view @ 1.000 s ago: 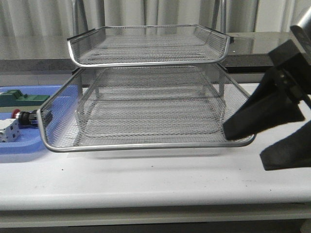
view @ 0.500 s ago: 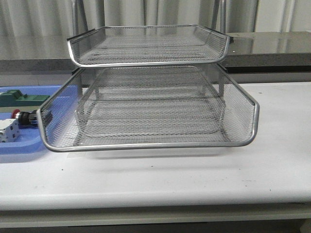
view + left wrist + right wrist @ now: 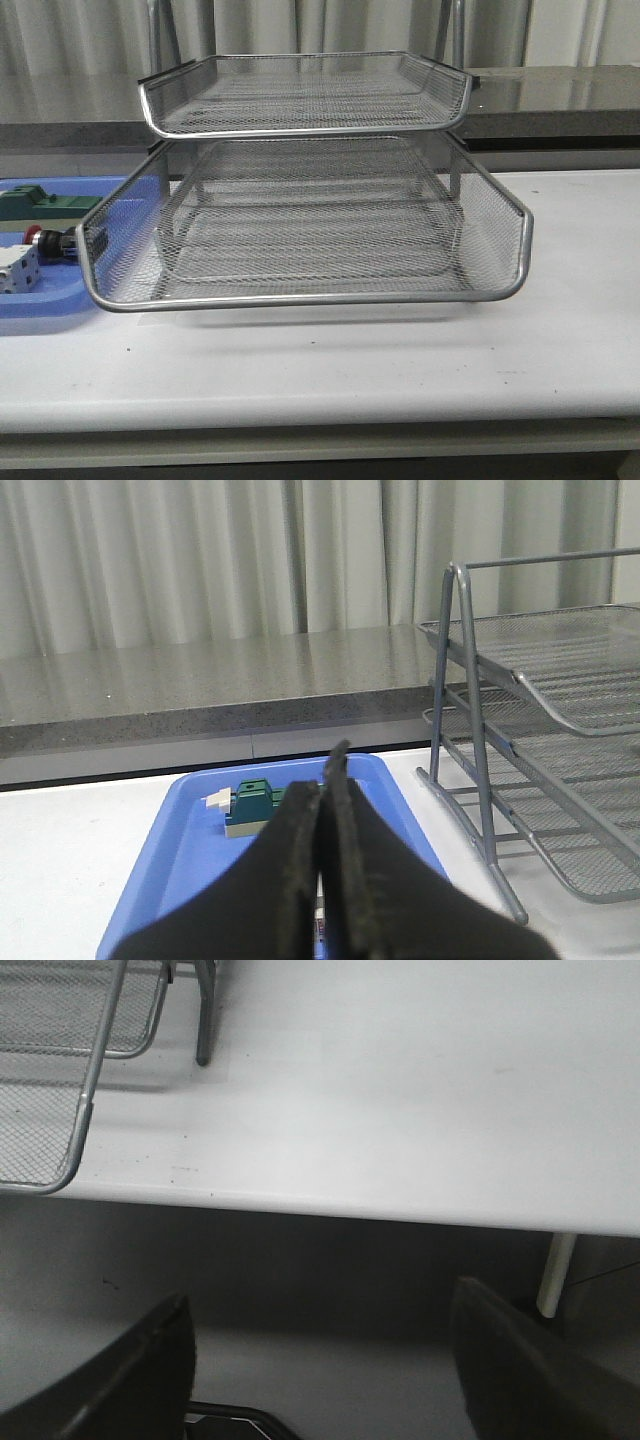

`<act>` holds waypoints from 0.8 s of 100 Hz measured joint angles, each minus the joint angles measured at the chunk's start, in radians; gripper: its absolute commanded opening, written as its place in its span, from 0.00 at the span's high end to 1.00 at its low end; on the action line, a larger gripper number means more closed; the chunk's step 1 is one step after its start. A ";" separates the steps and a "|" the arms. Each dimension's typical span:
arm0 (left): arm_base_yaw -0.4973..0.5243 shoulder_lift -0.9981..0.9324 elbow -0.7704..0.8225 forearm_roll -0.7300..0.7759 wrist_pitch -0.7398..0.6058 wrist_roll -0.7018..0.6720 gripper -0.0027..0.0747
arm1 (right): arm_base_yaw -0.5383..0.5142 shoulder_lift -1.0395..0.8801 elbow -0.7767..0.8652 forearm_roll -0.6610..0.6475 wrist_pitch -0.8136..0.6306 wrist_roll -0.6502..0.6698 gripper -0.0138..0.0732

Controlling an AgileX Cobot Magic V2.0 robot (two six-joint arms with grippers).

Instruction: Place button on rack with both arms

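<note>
Presently, my stock of the scene, item by item.

Item: small push button with red mushroom head and dark cylindrical body (image 3: 48,240), lying on its side in the flat blue plastic tray (image 3: 40,305) at nine o'clock of the front view, head pointing away from the rack. It is not yet picked up. In the left wrist view I cannot find it; the fingers hide that part of the tray.

Item: silver wire-mesh tiered rack (image 3: 300,215) on a rod frame, centre of the white table (image 3: 400,360), its tiers bare so far as I can see. Its lower tray's corner stands just in front of the button.

Item: white block (image 3: 18,270), just beside the button at seven o'clock. Green block (image 3: 255,805), further back in the same tray.

Item: left gripper (image 3: 322,810), black fingers pressed together with nothing between them, hovering above the blue tray.

Item: right gripper (image 3: 320,1360), fingers spread wide and holding nothing, hanging beyond the table's near edge, well apart from the rack.

Step in hand, as I judge it: drawing the right arm back from the rack while the left arm stays still. To pick up the button well with the left arm I would part the fingers before descending, straddle the cylindrical body across its width rather than the rounded head, and keep clear of the white block and the mesh corner.
</note>
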 measured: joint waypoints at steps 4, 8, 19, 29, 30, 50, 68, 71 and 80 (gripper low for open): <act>0.000 0.000 0.000 0.000 0.000 0.000 0.99 | 0.000 -0.017 0.000 0.000 0.002 0.000 0.23; 0.000 0.000 0.000 0.000 0.000 0.000 0.99 | 0.000 -0.032 0.000 0.000 0.005 0.000 0.26; 0.000 0.000 0.000 0.000 0.000 0.000 0.99 | 0.000 -0.059 0.000 -0.002 0.010 0.000 0.41; 0.000 0.000 0.000 0.000 0.000 0.000 0.99 | 0.000 -0.070 0.000 -0.002 0.015 0.000 0.60; 0.000 0.000 0.000 0.000 0.000 0.000 0.99 | 0.000 -0.070 0.000 -0.002 0.015 0.000 0.62; 0.000 0.000 0.000 0.000 0.000 0.000 0.99 | 0.000 -0.070 0.000 -0.002 0.023 0.000 0.92; 0.000 0.000 0.000 0.000 0.000 0.000 0.99 | 0.000 -0.070 0.000 -0.002 0.043 0.000 0.92; 0.000 0.000 0.000 0.000 0.000 0.000 0.99 | 0.000 -0.070 0.000 -0.002 0.049 0.000 0.92; 0.000 0.000 0.000 0.000 0.000 0.000 0.99 | 0.000 -0.070 0.000 -0.002 0.057 0.000 0.92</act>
